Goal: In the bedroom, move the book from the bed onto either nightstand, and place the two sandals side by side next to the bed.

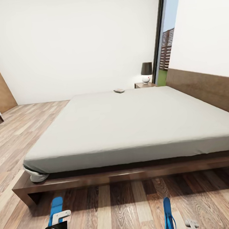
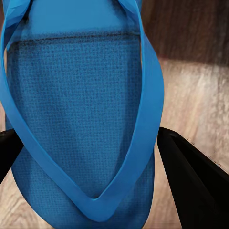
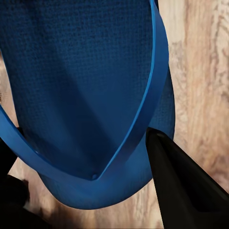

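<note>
L gripper (image 1: 56, 223) is clamped on one sandal (image 2: 81, 119), fingers (image 2: 191, 181) either side of the sole. R gripper (image 1: 180, 226) is closed on the other sandal (image 3: 86, 95), which hangs edge-on in head view. Both are held over the wood floor (image 1: 112, 212) just in front of the bed (image 1: 129, 127), well apart from each other. Book (image 1: 119, 90) lies at the far edge of the mattress, near the nightstand (image 1: 144, 85) w/ lamp (image 1: 146, 72).

Risks: release from height and the thin soles flip or skid under the frame; dropped this far apart, they won't sit as a pair. R one, being on edge, may well land on its side.
</note>
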`<state>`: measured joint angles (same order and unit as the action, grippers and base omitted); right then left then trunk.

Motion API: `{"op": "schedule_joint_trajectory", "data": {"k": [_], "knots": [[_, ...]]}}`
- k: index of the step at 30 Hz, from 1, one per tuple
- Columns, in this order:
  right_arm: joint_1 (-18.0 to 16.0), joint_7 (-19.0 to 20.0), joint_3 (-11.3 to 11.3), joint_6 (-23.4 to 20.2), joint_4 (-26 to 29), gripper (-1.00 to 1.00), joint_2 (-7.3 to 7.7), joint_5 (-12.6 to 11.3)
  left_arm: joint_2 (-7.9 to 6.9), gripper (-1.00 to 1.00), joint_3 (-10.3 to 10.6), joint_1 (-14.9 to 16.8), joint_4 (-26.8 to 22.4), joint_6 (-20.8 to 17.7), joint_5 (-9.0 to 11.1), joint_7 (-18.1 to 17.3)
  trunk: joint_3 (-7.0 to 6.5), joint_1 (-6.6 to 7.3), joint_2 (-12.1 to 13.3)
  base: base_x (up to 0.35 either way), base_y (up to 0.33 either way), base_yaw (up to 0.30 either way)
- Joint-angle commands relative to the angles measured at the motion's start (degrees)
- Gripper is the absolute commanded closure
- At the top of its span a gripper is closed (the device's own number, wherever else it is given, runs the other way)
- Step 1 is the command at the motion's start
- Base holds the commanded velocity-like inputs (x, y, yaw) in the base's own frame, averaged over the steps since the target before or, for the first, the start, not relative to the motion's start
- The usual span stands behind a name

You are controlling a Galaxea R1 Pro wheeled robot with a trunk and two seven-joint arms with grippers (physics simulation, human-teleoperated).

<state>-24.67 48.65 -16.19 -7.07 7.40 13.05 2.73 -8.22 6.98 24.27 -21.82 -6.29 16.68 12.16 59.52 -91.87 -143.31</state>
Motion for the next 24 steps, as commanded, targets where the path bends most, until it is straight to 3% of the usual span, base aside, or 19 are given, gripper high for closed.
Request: {"op": "schedule_joint_trajectory", "data": {"k": [1,3,5,9,10,12,17,24], "knots": [[0.0,0.4,-0.7,-0.8,0.2,1.0,-0.01,0.3,-0.05,1.0,0.5,0.0,-0.2,-0.3,0.5,0.4,0.28,-0.01,0.0,0.0,0.0,0.0],[0.0,0.5,-0.8,-1.6,0.6,1.0,0.15,0.3,-0.05,1.0,0.5,0.0,-0.2,-0.3,0.5,0.4,0.72,-0.06,-0.1,0.0,0.0,0.0],[-0.1,0.5,-1.0,-5.3,1.6,1.0,0.35,0.3,0.05,1.0,0.6,0.0,-0.2,-0.3,0.5,0.4,1.17,-0.11,-0.1,0.0,0.0,0.0],[-0.2,1.6,-1.0,-20.6,12.1,1.0,1.2,0.1,0.12,1.0,0.5,0.0,-0.2,-0.1,0.5,0.4,2.05,-0.22,-0.1,0.0,0.0,0.0],[-0.2,2.9,-1.0,-23.1,14.1,1.0,1.28,-0.2,0.13,1.0,0.5,0.0,-0.2,-0.1,0.5,0.4,2.27,-0.24,-0.2,0.0,0.0,0.0],[-0.2,11.1,-1.0,-27.7,17.2,1.0,1.52,-1.5,0.18,1.0,0.5,0.0,-0.2,-0.1,0.5,0.4,2.72,-0.29,-0.2,0.0,0.0,0.0],[-0.2,25.6,-1.0,-29.1,17.8,1.0,3.82,-2.0,0.97,1.0,0.5,0.1,-0.2,0.0,0.5,0.4,3.83,-0.42,-0.3,0.0,0.0,0.0],[-0.1,29.0,-1.1,-29.1,17.8,1.0,5.15,-2.3,1.18,1.0,0.5,0.0,-0.2,0.0,0.6,0.4,5.38,-0.6,-0.3,0.0,0.0,0.0]]}}
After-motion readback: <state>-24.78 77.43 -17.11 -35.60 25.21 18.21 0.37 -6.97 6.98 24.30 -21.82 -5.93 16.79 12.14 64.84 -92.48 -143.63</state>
